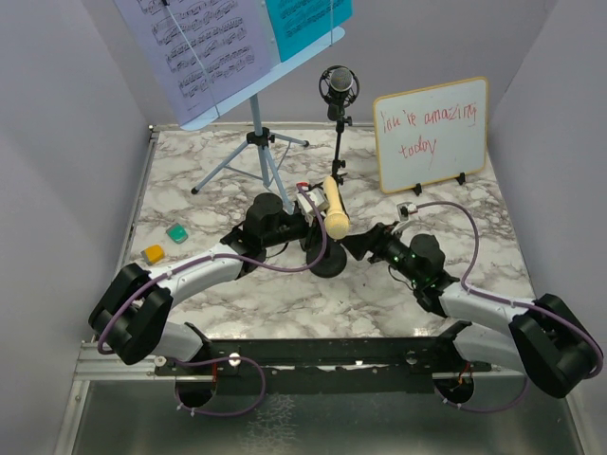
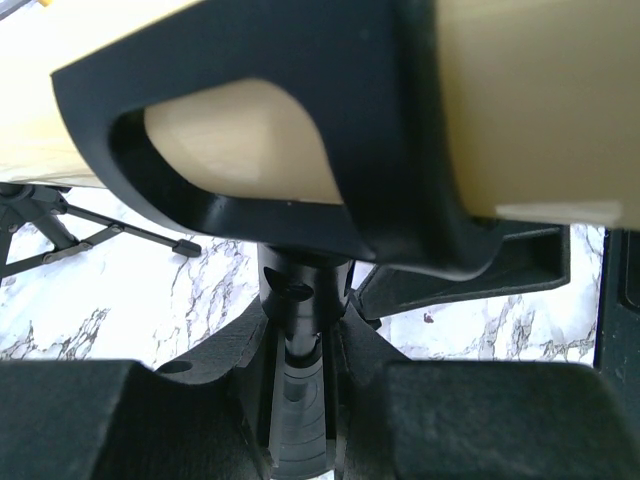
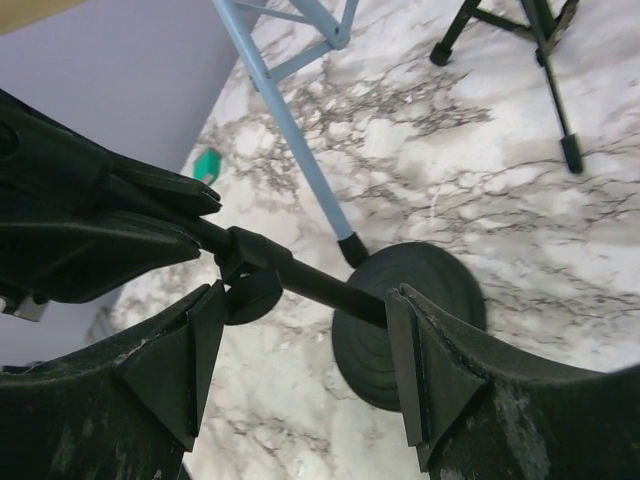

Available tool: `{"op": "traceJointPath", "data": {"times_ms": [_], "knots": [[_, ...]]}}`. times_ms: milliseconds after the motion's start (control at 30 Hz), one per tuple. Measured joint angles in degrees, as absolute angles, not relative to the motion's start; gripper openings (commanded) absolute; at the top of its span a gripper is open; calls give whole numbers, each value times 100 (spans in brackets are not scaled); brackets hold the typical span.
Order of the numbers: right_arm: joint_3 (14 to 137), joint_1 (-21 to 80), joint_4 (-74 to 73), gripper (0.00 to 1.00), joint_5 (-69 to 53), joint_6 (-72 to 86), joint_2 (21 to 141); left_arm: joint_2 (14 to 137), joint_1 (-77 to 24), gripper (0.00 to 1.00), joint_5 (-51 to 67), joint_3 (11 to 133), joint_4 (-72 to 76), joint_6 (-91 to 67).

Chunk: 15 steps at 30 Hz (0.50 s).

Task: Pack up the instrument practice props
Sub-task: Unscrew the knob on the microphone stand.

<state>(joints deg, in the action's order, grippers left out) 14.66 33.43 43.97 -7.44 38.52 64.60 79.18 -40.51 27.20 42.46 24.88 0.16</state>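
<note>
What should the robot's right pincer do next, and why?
Probably close the right pincer gently on the knob on the black pole, to turn it. Its fingers stand open on either side of the knob, well above the round base, while the left pincer grips the pole under the cream microphone. The left grip should keep the pole steady while the right one turns the knob.

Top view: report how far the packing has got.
Done: nothing; the music rack with its printed sheet and cyan sheet, and the studio microphone, stand at the back. In hand: the left jaws clamp the cream microphone's pole; the right jaws stand open astride its knob, well above its round base. Left: everything.
</note>
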Motion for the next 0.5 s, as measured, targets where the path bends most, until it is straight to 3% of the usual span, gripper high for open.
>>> {"op": "traceJointPath", "data": {"times_ms": [500], "knots": [[1540,3127,5103,40,-1708,4626,7030,7891,-4051,0,2720,4228,2469,16]]}}
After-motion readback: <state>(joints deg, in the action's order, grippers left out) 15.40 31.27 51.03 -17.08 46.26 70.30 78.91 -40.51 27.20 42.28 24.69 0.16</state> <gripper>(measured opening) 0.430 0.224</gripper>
